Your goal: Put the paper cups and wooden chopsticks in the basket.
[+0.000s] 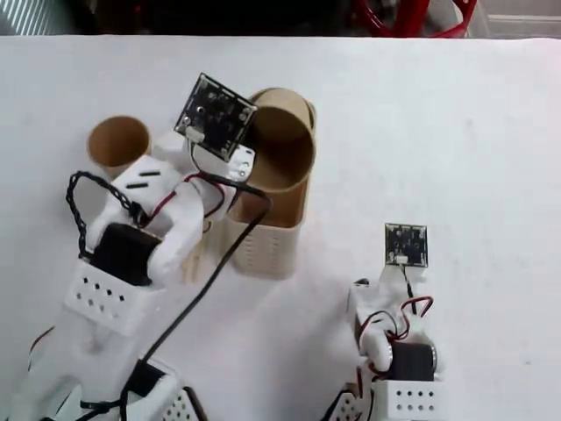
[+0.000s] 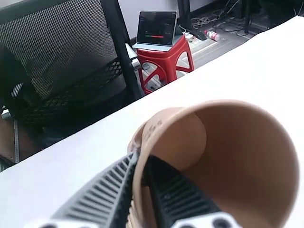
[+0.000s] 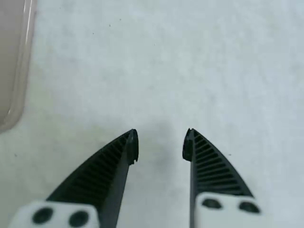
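Left wrist view: L hand (image 2: 141,162) clamped on tan paper cup (image 2: 240,156), R hand (image 3: 160,142) apart.

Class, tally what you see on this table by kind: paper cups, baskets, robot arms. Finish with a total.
Paper cups: 2 (loose cup; held cup in the left gripper)
Baskets: 1 (basket)
Robot arms: 2 (left arm; right arm)
Total: 5
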Available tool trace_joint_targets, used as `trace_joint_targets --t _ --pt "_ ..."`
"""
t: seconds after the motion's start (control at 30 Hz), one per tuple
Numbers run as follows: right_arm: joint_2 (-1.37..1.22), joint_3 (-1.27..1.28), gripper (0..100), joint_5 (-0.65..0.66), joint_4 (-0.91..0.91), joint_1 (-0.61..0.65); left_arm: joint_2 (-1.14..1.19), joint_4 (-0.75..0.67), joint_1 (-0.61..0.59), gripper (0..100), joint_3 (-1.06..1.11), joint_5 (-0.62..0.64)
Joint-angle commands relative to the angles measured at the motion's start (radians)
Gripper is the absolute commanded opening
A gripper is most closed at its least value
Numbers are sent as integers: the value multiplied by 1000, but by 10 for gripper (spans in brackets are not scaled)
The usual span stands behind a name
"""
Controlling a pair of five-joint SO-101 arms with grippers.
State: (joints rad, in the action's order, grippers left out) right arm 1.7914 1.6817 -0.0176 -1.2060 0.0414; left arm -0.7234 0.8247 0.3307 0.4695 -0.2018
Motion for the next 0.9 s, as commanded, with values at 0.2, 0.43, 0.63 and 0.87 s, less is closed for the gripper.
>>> trace_joint_targets --t 0.2,0.43,0.63,0.87 --pt "8 9 159 8 -7 4 -1 -2 -38 59 -12 -6" --pt "8 9 159 8 -7 4 -1 -5 -33 86 -15 -6" --pt "8 9 159 8 -7 4 7 3 -31 87 -114 -6" --pt "8 9 159 8 -7 4 -1 5 -39 87 -175 -6"
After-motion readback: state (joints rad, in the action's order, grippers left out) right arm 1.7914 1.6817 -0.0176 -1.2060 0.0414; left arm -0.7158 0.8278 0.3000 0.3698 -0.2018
